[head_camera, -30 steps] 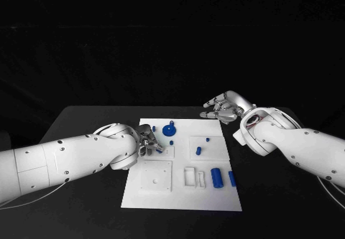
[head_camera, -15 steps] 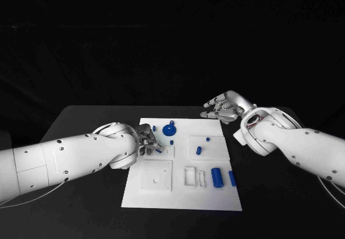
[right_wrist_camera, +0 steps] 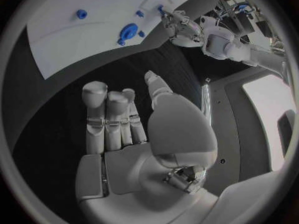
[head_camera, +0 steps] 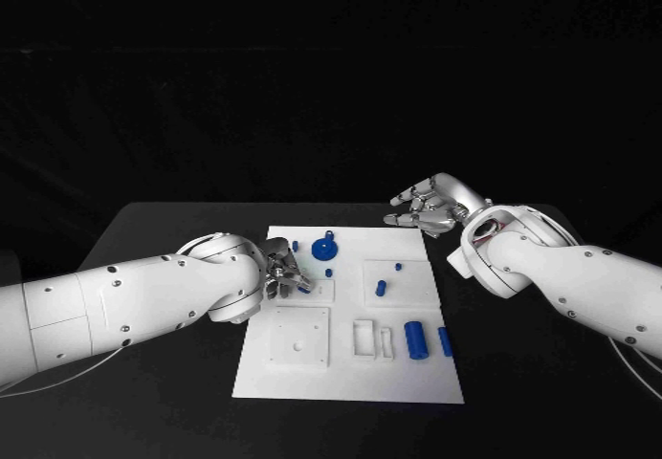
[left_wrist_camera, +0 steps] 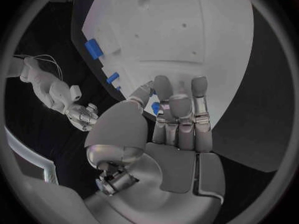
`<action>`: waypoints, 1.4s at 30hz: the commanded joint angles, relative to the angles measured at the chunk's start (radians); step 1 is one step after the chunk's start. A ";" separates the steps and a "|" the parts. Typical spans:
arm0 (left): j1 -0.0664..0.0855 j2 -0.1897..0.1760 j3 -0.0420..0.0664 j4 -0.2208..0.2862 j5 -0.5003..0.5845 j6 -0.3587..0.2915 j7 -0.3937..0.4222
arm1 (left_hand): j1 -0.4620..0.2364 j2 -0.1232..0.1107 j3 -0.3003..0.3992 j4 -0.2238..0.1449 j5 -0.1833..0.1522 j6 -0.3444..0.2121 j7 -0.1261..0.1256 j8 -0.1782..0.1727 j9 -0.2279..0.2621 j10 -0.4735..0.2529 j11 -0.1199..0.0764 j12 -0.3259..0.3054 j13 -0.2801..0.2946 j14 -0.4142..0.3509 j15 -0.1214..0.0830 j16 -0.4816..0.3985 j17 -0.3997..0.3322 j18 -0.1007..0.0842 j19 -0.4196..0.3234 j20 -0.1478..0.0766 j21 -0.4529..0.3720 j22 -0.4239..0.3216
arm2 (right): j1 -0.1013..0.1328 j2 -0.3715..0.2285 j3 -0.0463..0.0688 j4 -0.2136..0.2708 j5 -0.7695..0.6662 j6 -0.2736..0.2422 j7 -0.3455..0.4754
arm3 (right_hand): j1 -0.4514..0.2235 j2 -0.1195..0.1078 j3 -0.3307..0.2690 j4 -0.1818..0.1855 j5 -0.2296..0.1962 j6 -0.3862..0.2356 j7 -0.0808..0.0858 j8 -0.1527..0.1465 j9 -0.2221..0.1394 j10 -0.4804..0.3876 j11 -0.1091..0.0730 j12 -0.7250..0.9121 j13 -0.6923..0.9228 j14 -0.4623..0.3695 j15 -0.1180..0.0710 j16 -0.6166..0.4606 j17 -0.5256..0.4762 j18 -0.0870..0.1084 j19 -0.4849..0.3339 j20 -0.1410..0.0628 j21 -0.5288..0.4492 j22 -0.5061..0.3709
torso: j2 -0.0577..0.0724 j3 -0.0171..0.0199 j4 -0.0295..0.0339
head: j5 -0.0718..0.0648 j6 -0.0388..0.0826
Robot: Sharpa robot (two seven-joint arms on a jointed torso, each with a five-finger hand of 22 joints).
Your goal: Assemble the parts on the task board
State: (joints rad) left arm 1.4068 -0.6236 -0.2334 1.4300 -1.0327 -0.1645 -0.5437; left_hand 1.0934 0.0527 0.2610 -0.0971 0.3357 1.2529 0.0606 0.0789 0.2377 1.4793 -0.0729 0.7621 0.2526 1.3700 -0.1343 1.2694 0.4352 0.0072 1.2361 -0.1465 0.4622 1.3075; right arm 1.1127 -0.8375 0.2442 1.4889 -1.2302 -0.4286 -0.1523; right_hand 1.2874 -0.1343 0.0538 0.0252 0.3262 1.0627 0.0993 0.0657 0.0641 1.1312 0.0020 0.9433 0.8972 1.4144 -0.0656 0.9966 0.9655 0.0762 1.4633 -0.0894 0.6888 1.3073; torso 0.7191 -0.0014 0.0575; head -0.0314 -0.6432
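The left arm [head_camera: 124, 306] is being extended from the near left, its forearm angled inward across the table. The left hand [head_camera: 283, 268] is being held low at the end of it, fingers [left_wrist_camera: 179, 109] kept close together and pointing down, thumb set alongside; whether anything is being pinched cannot be told. The right arm [head_camera: 565, 277] is being bent in from the right. The right hand [head_camera: 430, 206] is being held raised, palm facing inward, fingers [right_wrist_camera: 109, 114] kept loosely side by side and slightly curled, nothing being held.
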 commanded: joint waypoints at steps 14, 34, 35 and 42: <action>-0.011 0.004 -0.009 0.002 0.004 0.136 -0.029 | -0.004 0.009 -0.016 0.054 -0.036 0.228 -0.134 0.080 0.439 0.036 -0.028 0.006 -0.001 -0.006 -0.005 0.006 -0.003 -0.007 -0.004 0.002 0.002 0.021 | -0.001 -0.001 0.001 0.001 0.002 0.014 0.009 | -0.010 0.001 -0.003 0.006 0.012 0.004 0.000 -0.003 -0.001 -0.005 -0.002 0.002 -0.004 -0.005 -0.003 -0.007 -0.004 0.018 0.015 0.002 -0.008 0.078 | 0.000 -0.0005 0.0002 | -0.005 0.002; -0.011 0.007 -0.009 -0.002 -0.001 0.123 -0.026 | -0.024 0.034 0.017 0.036 -0.024 0.226 -0.133 0.079 0.440 0.036 -0.028 0.004 -0.004 -0.007 -0.005 0.005 -0.006 -0.007 -0.004 0.002 0.002 0.020 | -0.005 0.001 0.001 -0.003 0.005 0.014 0.010 | -0.012 0.003 -0.002 0.009 0.014 0.005 0.000 -0.003 -0.001 -0.004 -0.002 0.002 -0.005 -0.005 -0.004 -0.009 -0.006 0.018 0.016 0.002 -0.011 0.078 | 0.001 -0.0014 -0.0006 | -0.008 0.003; -0.011 0.007 -0.009 -0.002 -0.001 0.121 -0.025 | -0.023 0.034 0.017 0.036 -0.027 0.225 -0.133 0.079 0.440 0.036 -0.028 0.003 -0.004 -0.007 -0.005 0.005 -0.007 -0.007 -0.004 0.002 0.002 0.020 | -0.005 0.002 0.001 -0.003 0.005 0.014 0.010 | -0.012 0.003 -0.002 0.009 0.014 0.005 0.000 -0.003 -0.001 -0.004 -0.002 0.002 -0.005 -0.005 -0.004 -0.009 -0.006 0.018 0.016 0.002 -0.011 0.078 | 0.000 -0.0015 -0.0006 | -0.008 0.003; -0.011 0.002 -0.008 0.002 0.004 0.104 -0.019 | -0.001 0.027 0.005 0.050 -0.055 0.221 -0.132 0.076 0.437 0.036 -0.027 -0.005 -0.011 -0.007 -0.006 -0.003 -0.014 -0.007 -0.004 0.001 -0.003 0.020 | -0.007 0.002 0.001 -0.004 0.006 0.015 0.010 | -0.012 0.003 -0.002 0.009 0.014 0.005 0.000 -0.003 -0.001 -0.004 -0.002 0.002 -0.005 -0.005 -0.004 -0.009 -0.006 0.018 0.016 0.002 -0.011 0.078 | 0.000 -0.0016 -0.0001 | -0.011 0.003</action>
State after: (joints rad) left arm 1.4010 -0.6210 -0.2379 1.4290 -1.0342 -0.0657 -0.5541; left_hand 1.0844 0.0777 0.2619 -0.0457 0.2833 1.2965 0.0440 0.1551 0.6745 1.5014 -0.0665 0.7614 0.2420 1.3624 -0.1340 1.2721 0.4221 0.0072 1.2361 -0.1465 0.4622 1.3079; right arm 1.1068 -0.8365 0.2442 1.4850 -1.2248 -0.4252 -0.1518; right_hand 1.2832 -0.1301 0.0500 0.0290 0.3370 1.0627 0.0993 0.0657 0.0641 1.1312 0.0020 0.9433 0.8931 1.4144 -0.0656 0.9905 0.9601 0.0762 1.4633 -0.0894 0.6844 1.3073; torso 0.7198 -0.0028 0.0571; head -0.0415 -0.6397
